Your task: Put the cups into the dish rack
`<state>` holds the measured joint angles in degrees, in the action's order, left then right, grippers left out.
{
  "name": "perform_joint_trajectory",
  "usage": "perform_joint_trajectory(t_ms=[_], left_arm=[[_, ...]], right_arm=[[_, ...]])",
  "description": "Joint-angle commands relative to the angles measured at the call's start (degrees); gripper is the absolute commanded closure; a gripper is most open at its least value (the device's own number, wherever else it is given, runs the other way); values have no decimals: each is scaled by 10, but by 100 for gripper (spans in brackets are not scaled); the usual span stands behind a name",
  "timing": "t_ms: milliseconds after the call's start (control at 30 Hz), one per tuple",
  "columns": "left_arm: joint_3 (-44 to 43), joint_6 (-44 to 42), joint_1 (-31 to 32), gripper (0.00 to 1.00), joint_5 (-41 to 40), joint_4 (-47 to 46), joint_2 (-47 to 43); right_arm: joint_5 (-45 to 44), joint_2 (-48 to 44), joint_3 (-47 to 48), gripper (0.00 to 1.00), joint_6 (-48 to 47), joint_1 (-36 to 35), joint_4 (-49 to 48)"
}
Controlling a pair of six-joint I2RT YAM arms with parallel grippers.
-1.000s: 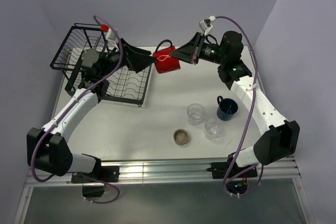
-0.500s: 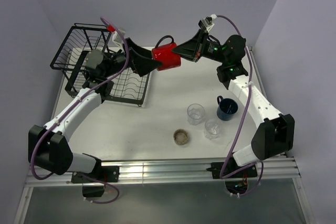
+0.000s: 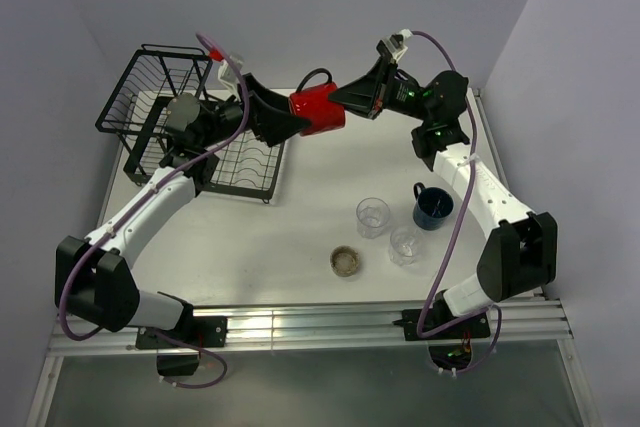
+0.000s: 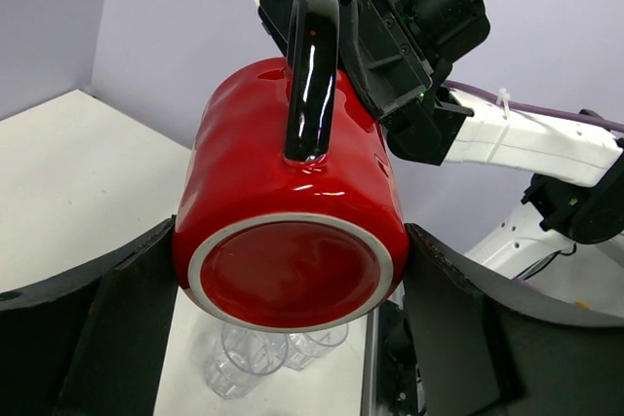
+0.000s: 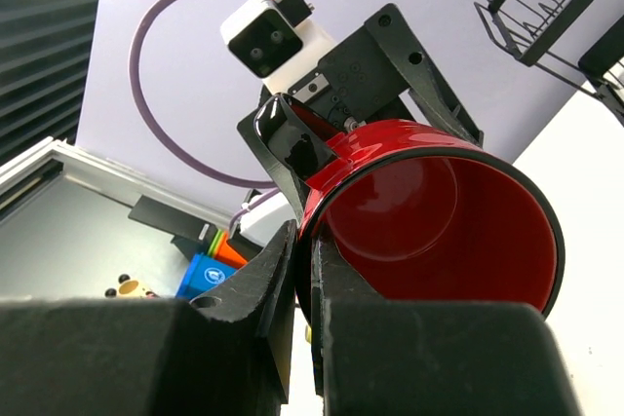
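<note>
On the white table, well apart from the arms' work, stand a dark blue handled mug, two clear glass tumblers and a small round tan dish. The left arm reaches across the black wire dish rack. The red handled mug hangs on its side just right of the rack, its rim pinched by the clenched right gripper. The left gripper, apart a second ago, now flanks its base; whether it grips is unclear.
</note>
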<state>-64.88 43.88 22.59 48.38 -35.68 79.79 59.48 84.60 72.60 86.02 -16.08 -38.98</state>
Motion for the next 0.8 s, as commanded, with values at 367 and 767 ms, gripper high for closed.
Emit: perform_joint_trajectory(t_ms=[367, 767], left_arm=[[-34, -19, 16, 100, -15, 18, 9], [-39, -57, 16, 100, -86, 88, -22]], right_arm=[[-31, -30, 26, 91, -143, -3, 132], [-116, -44, 36, 58, -261, 10, 291]])
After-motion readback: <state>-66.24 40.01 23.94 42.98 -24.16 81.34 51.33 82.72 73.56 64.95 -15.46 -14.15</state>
